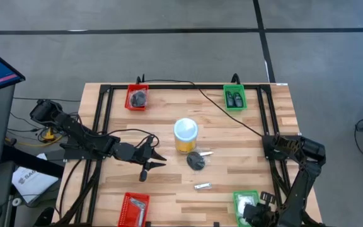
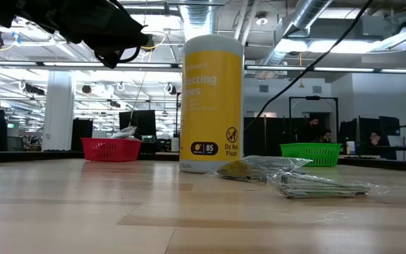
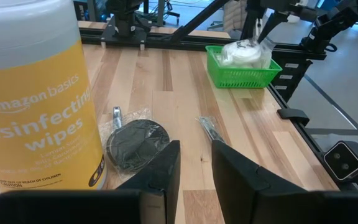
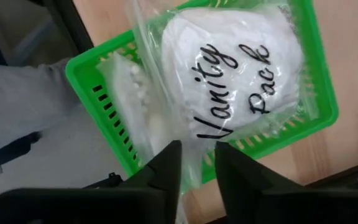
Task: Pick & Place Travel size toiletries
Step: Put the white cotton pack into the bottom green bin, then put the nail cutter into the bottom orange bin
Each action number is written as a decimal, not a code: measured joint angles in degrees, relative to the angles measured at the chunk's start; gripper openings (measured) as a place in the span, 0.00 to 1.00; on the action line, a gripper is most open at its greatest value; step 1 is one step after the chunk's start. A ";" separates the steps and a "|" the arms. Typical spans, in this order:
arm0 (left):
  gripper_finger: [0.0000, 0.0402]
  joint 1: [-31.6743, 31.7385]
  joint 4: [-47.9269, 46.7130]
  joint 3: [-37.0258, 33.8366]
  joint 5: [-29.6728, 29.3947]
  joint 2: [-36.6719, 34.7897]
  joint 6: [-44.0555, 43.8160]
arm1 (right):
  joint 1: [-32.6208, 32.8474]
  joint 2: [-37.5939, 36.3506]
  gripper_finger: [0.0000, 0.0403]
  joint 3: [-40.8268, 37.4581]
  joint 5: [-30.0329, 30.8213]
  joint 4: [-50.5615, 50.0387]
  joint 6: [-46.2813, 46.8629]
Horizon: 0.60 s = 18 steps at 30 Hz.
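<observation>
Over the near green tray (image 4: 303, 118), the right gripper (image 4: 197, 165) hangs with its fingers slightly parted around the edge of a clear packet (image 4: 229, 68); whether they actually pinch it cannot be told. Only the right wrist view reads the black script: "Vanity Pack". From above, that same packet (image 1: 247, 203) is just a white blur in the tray.

The left gripper (image 1: 149, 165) hovers mid-table, jaws a little apart, grasping nothing. Its wrist view brings up the yellow jar (image 3: 36, 99) and its label, "amazon basics disinfecting wipes", with a black round piece (image 3: 135, 144) in clear wrap touching the jar's base and a thin silvery bit (image 3: 211, 129) just beside. The low view adds "Do Not Flush" on the jar (image 2: 212, 106).
</observation>
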 joint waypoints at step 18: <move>0.21 -0.02 0.00 0.00 0.01 0.01 -0.79 | 0.76 0.21 0.60 0.00 0.47 -2.52 1.34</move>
